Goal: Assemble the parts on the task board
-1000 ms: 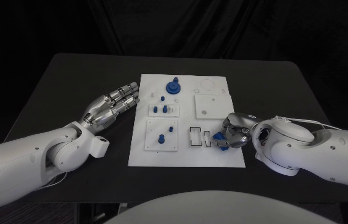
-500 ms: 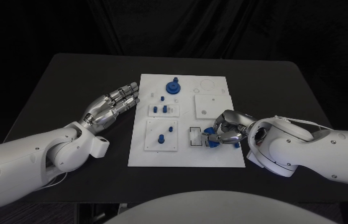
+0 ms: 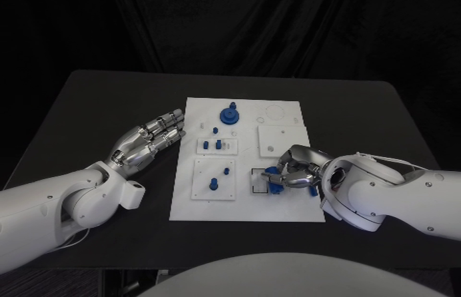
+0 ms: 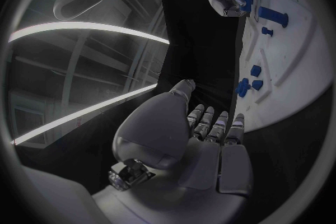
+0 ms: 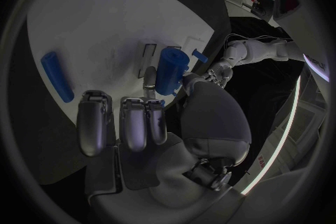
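Presently the right hand (image 3: 293,172) grips a blue cylinder (image 5: 169,71) over the near right part of the board (image 3: 278,207), just beside a black-outlined slot (image 3: 258,180). A longer blue bar (image 5: 56,76) lies flat on the board, apart from it. The left hand (image 3: 146,140) hovers empty above the table (image 3: 86,110) beside the board's left edge, fingers extended. No writing is readable anywhere.

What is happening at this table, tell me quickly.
The right hand holds a blue cylindrical part over the black-outlined slot near the front of the white task board. The left hand hovers open above the table beside the board, holding nothing. Other blue parts stand on the board.
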`<control>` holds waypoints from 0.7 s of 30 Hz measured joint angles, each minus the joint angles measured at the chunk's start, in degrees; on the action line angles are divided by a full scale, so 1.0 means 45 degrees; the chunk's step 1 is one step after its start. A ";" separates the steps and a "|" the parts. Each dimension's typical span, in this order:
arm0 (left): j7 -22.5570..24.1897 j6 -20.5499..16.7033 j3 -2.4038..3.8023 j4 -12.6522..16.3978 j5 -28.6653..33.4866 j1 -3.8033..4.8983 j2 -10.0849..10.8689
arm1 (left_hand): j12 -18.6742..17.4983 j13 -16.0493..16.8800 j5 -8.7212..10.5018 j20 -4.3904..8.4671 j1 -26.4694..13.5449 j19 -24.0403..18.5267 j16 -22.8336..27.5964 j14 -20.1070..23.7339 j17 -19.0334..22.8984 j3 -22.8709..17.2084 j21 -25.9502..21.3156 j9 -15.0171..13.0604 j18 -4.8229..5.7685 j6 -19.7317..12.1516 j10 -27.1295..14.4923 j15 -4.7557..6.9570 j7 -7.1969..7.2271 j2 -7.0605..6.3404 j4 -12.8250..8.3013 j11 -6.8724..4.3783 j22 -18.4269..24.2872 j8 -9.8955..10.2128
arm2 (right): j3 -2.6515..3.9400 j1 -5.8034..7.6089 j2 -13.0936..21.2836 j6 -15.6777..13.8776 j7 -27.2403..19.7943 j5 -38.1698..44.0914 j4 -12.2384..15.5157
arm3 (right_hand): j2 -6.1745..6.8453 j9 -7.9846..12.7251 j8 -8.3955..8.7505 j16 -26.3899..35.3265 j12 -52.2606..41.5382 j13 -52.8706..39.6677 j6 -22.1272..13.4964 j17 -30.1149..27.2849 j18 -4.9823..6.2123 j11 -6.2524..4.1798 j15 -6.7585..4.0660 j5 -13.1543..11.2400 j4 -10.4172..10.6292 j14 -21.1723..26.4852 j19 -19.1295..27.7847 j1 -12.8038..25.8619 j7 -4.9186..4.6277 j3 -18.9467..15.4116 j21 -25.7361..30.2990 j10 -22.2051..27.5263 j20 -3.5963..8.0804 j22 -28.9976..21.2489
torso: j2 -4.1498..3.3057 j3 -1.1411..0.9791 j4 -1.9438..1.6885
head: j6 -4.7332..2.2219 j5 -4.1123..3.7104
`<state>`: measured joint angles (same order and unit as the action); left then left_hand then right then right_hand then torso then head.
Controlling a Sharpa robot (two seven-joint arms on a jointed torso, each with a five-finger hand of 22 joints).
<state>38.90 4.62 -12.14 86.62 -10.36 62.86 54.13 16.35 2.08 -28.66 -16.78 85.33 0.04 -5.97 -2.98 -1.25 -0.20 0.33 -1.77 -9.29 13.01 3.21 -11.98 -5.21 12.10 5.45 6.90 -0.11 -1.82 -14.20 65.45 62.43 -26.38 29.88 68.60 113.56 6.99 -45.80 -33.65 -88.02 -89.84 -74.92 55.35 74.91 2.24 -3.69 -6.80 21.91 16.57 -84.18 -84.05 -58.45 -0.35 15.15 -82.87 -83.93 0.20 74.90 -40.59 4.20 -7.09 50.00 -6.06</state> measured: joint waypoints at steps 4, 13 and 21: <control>0.0000 0.0007 0.0000 -0.0006 0.0000 -0.0001 -0.0004 | 0.0000 0.0000 0.0005 0.0000 0.0050 0.0000 0.0000 0.0000 0.0000 -0.0036 0.0000 0.0000 0.0000 0.0000 0.0000 0.0000 0.0000 0.0050 -0.0036 0.0000 0.0000 0.0000 | -0.0004 -0.0002 -0.0102 -0.0004 0.0002 -0.0003 -0.0098 | -0.0100 -0.0045 0.0060 0.0085 0.0000 0.0001 -0.0012 0.0000 0.0000 0.0000 0.0000 -0.0261 0.0040 0.0000 0.0000 0.0112 -0.0013 -0.0217 0.0077 0.0000 0.0000 0.0000 | 0.0000 0.0000 0.0001 | 0.0000 0.0027; 0.0000 0.0023 0.0000 -0.0026 0.0001 -0.0004 -0.0014 | 0.0000 0.0000 0.0006 0.0000 0.0049 0.0000 0.0000 0.0000 0.0000 -0.0036 0.0000 0.0000 0.0001 0.0000 0.0000 0.0000 0.0000 0.0050 -0.0036 0.0000 0.0000 0.0000 | -0.0006 -0.0015 -0.0345 0.0006 0.0024 0.0012 -0.0252 | -0.0298 -0.0039 0.0245 0.0085 0.0000 0.0002 -0.0178 0.0000 0.0000 -0.0003 -0.0001 -0.1262 0.0064 0.0000 0.0000 0.0814 0.0007 -0.0910 0.0226 -0.0002 0.0000 0.0010 | 0.0010 -0.0001 0.0018 | 0.0000 0.0082; 0.0000 0.0041 0.0000 -0.0049 0.0002 -0.0008 -0.0029 | 0.0000 0.0000 0.0006 0.0000 0.0050 0.0000 0.0000 0.0000 0.0000 -0.0035 0.0000 0.0001 0.0000 0.0000 0.0000 0.0000 0.0000 0.0049 -0.0036 0.0000 0.0000 0.0000 | -0.0006 -0.0031 -0.0509 0.0014 0.0046 0.0074 -0.0333 | -0.0302 -0.0043 0.0296 0.0104 0.0000 0.0003 -0.0152 0.0000 0.0001 -0.0003 0.0000 -0.1890 0.0063 0.0000 0.0000 0.1176 0.0024 -0.1503 0.0321 -0.0002 0.0000 0.0009 | 0.0017 -0.0015 0.0017 | 0.0000 0.0109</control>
<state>38.90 4.80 -12.14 86.40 -10.35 62.83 54.00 16.35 2.08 -28.64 -16.79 85.55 0.04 -5.97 -2.98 -1.25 -0.36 0.33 -1.76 -9.29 13.01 3.21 -11.98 -5.21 12.32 5.29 6.90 -0.11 -1.82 -14.23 65.31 60.14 -26.32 30.08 68.93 112.06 5.62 -45.99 -32.32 -87.55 -89.84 -74.91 54.67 74.91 2.24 -3.70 -6.80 13.41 16.86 -84.18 -84.05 -53.16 -0.24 8.39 -81.43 -83.94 0.20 74.94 -40.51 4.14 -7.01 50.00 -5.57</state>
